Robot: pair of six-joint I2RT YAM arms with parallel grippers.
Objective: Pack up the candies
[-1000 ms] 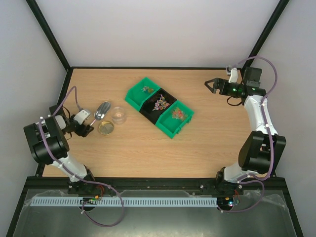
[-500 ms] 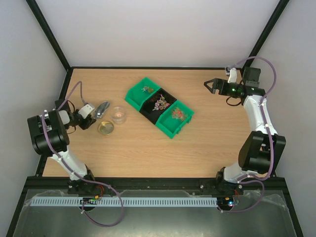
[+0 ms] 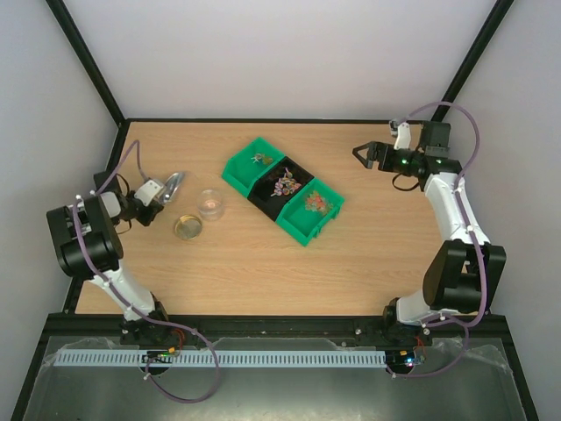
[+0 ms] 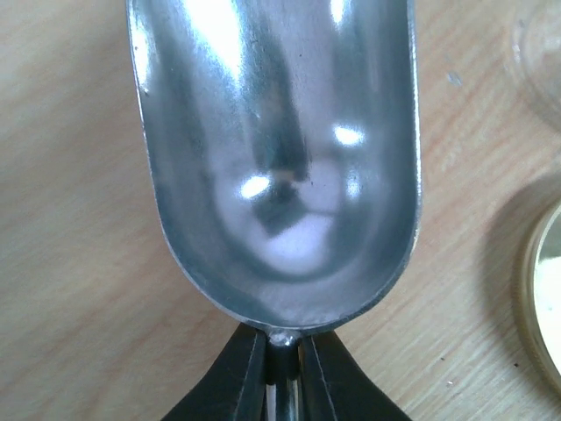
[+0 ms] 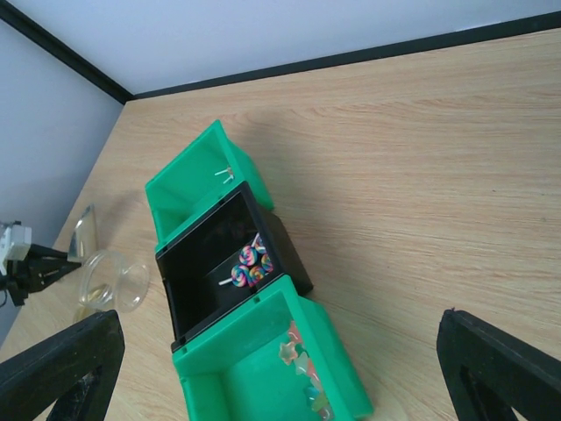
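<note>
The candies lie in a row of three bins: star sweets (image 3: pixel 317 203) (image 5: pixel 302 368) in the right green bin (image 3: pixel 298 230), lollipops (image 3: pixel 285 182) (image 5: pixel 250 263) in the black middle bin, and a few pieces (image 3: pixel 259 159) in the left green bin. My left gripper (image 3: pixel 156 191) (image 4: pixel 285 368) is shut on the handle of an empty metal scoop (image 3: pixel 173 186) (image 4: pixel 280 158) at the table's left. Far right of the bins, my right gripper (image 3: pixel 361 153) (image 5: pixel 279 320) hangs open above the table, holding nothing.
A clear jar (image 3: pixel 210 203) (image 5: pixel 112 282) stands between the scoop and the bins. Its gold lid (image 3: pixel 188 227) (image 4: pixel 548 298) lies on the wood just in front of it. Black frame rails border the table's far edge (image 3: pixel 263 120).
My left gripper has closed on the scoop's handle and shifted toward the far left with it. The right gripper has moved a little left, toward the bins, still open.
</note>
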